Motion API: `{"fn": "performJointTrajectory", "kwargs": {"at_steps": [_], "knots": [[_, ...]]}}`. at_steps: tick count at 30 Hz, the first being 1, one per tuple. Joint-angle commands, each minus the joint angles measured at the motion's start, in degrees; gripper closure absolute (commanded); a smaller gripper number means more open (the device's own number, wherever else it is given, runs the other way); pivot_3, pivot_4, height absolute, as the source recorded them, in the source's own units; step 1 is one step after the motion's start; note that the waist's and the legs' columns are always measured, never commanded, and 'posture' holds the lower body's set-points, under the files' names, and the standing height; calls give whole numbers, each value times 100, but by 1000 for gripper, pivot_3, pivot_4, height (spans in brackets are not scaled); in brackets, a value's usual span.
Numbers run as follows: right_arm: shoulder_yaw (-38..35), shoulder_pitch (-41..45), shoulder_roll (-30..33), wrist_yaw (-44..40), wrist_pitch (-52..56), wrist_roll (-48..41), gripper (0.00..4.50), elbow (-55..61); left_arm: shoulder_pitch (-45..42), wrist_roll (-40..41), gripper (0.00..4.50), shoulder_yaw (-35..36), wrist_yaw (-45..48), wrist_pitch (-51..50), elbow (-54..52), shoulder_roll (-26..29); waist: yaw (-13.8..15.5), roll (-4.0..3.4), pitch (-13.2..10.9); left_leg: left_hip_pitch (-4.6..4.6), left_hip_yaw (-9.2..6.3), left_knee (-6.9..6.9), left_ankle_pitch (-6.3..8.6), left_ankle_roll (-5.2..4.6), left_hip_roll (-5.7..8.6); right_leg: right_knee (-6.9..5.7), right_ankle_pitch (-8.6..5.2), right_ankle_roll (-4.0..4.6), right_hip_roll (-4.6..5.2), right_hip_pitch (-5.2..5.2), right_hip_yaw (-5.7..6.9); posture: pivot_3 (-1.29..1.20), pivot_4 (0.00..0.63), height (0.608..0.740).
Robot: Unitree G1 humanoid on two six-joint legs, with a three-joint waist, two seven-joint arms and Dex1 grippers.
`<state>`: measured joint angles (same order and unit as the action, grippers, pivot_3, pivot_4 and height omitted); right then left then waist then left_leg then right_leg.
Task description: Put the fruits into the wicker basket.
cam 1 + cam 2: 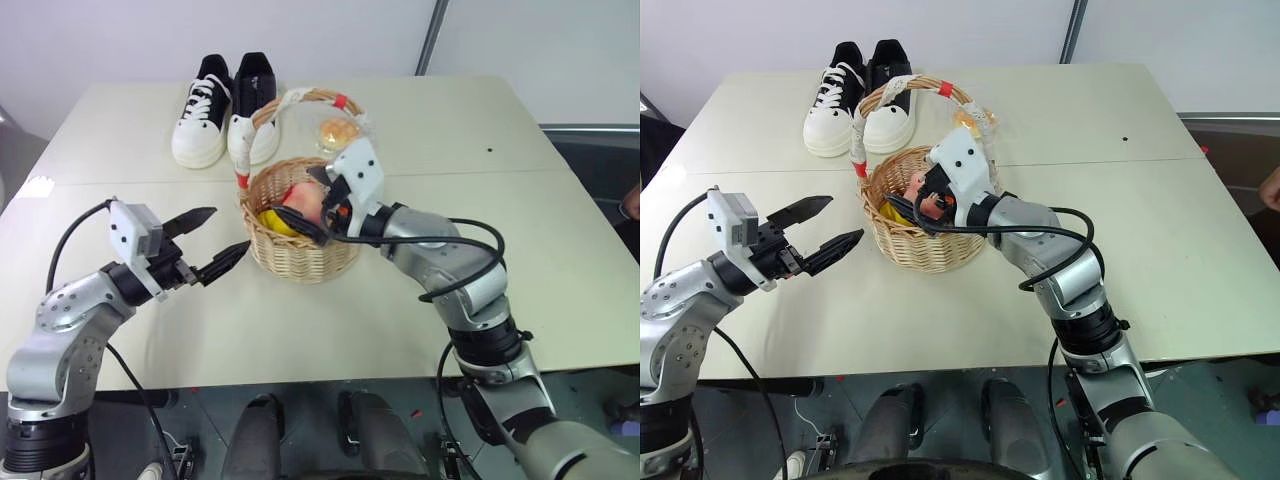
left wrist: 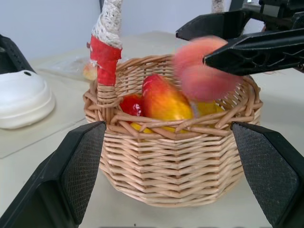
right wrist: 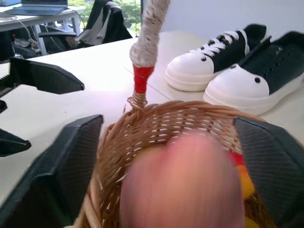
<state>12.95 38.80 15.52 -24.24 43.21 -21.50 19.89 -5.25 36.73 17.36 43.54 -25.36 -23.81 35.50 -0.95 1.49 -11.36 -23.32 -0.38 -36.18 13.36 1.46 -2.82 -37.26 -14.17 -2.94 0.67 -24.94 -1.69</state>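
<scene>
- An office or lab-like workroom is suggested by plain pale walls and a large cream table (image 1: 560, 300).
- Beyond the right gripper (image 3: 171, 156), a desk (image 3: 38, 19) carrying a laptop (image 3: 33, 9) is seen.
- A dark chair (image 3: 102, 23) is seen beside that desk.

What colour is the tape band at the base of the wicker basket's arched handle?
Red tape band on the white-wrapped handle of the round tan wicker basket; clearest in the left wrist view.
</scene>
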Motion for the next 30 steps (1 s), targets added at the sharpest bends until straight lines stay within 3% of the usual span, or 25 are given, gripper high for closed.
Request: {"fn": "performJointTrajectory", "kwargs": {"at_steps": [1,4,7,15,18,24,25,30], "knots": [[-451,-262,356,-470,-238,-311,62,712,-32,102,0,86,-56,83,-241,-1,9,0,0,1,-1,0,0,0,0,0,0,0,0,0,1,0,150,740],[-1189,-756,740,-902,-203,-960,62,1128,-125,151,0,-9,-70,58,-233,-38,35,0,0,-1,-3,0,0,0,1,4,-1,-1,0,4,5,0,150,740],[-1520,-926,813,-745,-127,-1105,62,1027,-220,154,0,-77,-54,50,-185,-52,-14,0,0,1,-1,-4,0,0,1,4,-1,1,0,7,4,0,150,740],[-1340,-538,365,-24,-702,-283,62,-378,-475,173,0,-249,-46,40,-128,-107,-120,0,0,24,-1,-1,-1,0,-5,-13,2,22,-14,12,2,0,150,740],[-1302,-392,182,6,-926,-145,984,-811,-508,165,0,-310,-84,34,-168,-133,-145,0,0,19,-1,-2,-1,0,-4,-11,8,9,-13,12,1,0,150,740],[-1475,-423,154,47,-957,-208,4131,-619,-475,182,0,-318,-114,35,-262,-166,-140,0,0,8,-5,3,0,-1,-4,-11,5,-3,-12,3,2,0,150,740],[-1504,-434,178,84,-978,-182,4431,-555,-463,175,0,-323,-109,49,-255,-173,-141,0,0,8,-5,2,0,-1,-4,-11,5,-3,-12,3,2,0,150,740],[-2263,-486,591,316,-995,-241,4431,-216,-515,144,0,-439,-146,60,-233,-245,-112,-1,-1,6,-5,0,0,-1,-2,-10,5,-2,-10,3,2,0,150,740]]}}
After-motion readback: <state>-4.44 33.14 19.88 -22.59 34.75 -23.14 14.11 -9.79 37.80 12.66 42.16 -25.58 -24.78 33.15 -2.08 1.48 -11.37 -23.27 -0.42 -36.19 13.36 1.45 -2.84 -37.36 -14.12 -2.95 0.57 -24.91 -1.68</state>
